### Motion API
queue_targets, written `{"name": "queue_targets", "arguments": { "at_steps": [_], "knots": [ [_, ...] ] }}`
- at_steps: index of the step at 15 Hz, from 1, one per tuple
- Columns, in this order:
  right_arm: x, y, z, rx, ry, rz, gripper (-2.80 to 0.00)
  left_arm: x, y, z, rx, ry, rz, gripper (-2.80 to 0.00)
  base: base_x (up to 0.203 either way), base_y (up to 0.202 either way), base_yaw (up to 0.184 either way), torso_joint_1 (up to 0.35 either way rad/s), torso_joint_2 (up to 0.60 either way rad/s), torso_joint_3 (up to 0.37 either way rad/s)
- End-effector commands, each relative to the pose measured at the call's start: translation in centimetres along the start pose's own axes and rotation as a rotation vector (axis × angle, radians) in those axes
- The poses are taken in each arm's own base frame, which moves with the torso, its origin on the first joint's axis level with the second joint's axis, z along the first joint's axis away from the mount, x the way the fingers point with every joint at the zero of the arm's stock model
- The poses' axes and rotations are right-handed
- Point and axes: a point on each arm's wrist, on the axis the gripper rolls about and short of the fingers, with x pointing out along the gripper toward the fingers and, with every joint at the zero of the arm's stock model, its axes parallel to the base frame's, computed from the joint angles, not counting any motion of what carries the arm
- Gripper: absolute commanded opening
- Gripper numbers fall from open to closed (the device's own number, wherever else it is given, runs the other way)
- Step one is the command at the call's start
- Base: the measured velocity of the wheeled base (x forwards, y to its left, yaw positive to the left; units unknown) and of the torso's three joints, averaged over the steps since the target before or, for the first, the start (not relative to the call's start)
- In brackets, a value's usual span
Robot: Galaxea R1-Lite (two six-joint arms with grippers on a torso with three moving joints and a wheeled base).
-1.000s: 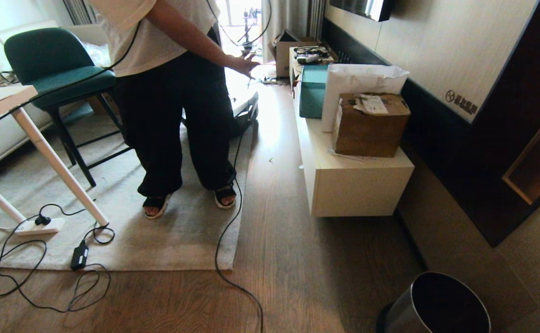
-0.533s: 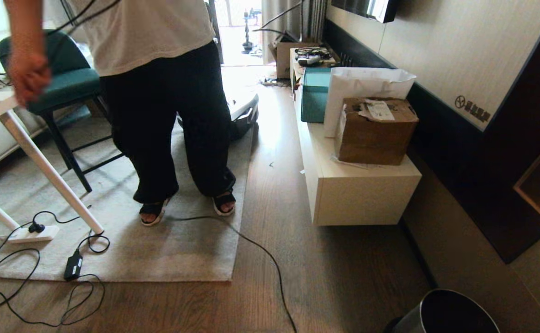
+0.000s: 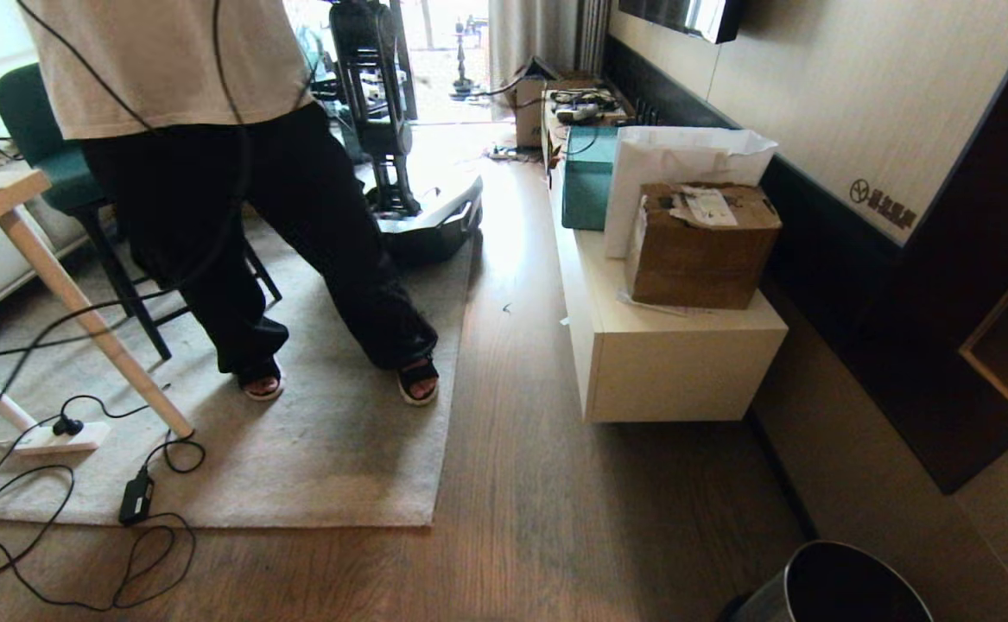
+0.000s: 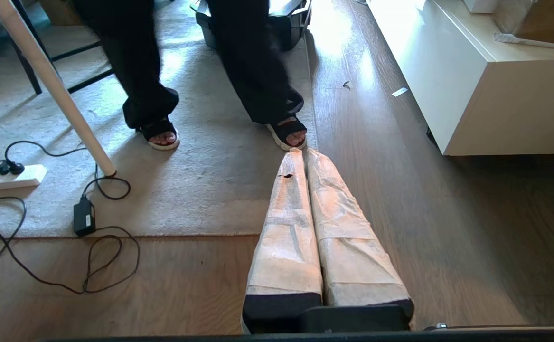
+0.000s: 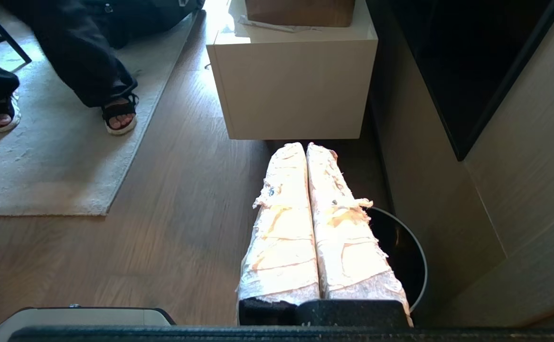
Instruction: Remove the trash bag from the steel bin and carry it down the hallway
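Wood-plank flooring ran ahead of me past a pale rug [image 3: 322,449], where a person in dark trousers [image 3: 296,225] stood beside a white-legged table [image 3: 80,302], with a low cream cabinet [image 3: 668,363] carrying a brown cardboard box [image 3: 698,242] along the dark wall. Low at my right sat the small cylindrical steel bin [image 3: 823,587] with its silver-grey rim, just beside the wall panel. My right gripper [image 5: 305,147], its tape-wrapped fingers pressed together and holding nothing, hung above the bin's near edge; my left gripper [image 4: 300,154] was likewise closed and empty over bare floor. I could not make out the trash bag: the bin's inside looked only dark, so the bag may have sat low or hidden. To do this step well, I judged I should open the right fingers, reach down inside the rim, pinch a fold of plastic and lift straight up, minding the person's feet and the loose black cables [image 3: 80,518].
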Motion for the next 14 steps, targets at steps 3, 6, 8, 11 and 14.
{"name": "queue_targets", "arguments": {
  "at_steps": [3, 6, 8, 11, 14],
  "knots": [
    [0.01, 0.0, 0.01, 0.0, 0.001, 0.001, -2.8, 0.09, 0.0, -0.34, 0.0, 0.012, 0.001, -2.8, 0.0, 0.0, 0.0, 0.0, 0.0, 0.0],
    [0.01, 0.0, 0.01, 0.0, 0.001, 0.001, -2.8, 0.09, 0.0, -0.34, 0.0, 0.012, 0.001, -2.8, 0.0, 0.0, 0.0, 0.0, 0.0, 0.0],
    [0.01, 0.0, 0.01, 0.0, 0.001, 0.001, -2.8, 0.09, 0.0, -0.34, 0.0, 0.012, 0.001, -2.8, 0.0, 0.0, 0.0, 0.0, 0.0, 0.0],
    [0.01, 0.0, 0.01, 0.0, 0.001, 0.001, -2.8, 0.09, 0.0, -0.34, 0.0, 0.012, 0.001, -2.8, 0.0, 0.0, 0.0, 0.0, 0.0, 0.0],
    [0.01, 0.0, 0.01, 0.0, 0.001, 0.001, -2.8, 0.09, 0.0, -0.34, 0.0, 0.012, 0.001, -2.8, 0.0, 0.0, 0.0, 0.0, 0.0, 0.0]
  ]
}}
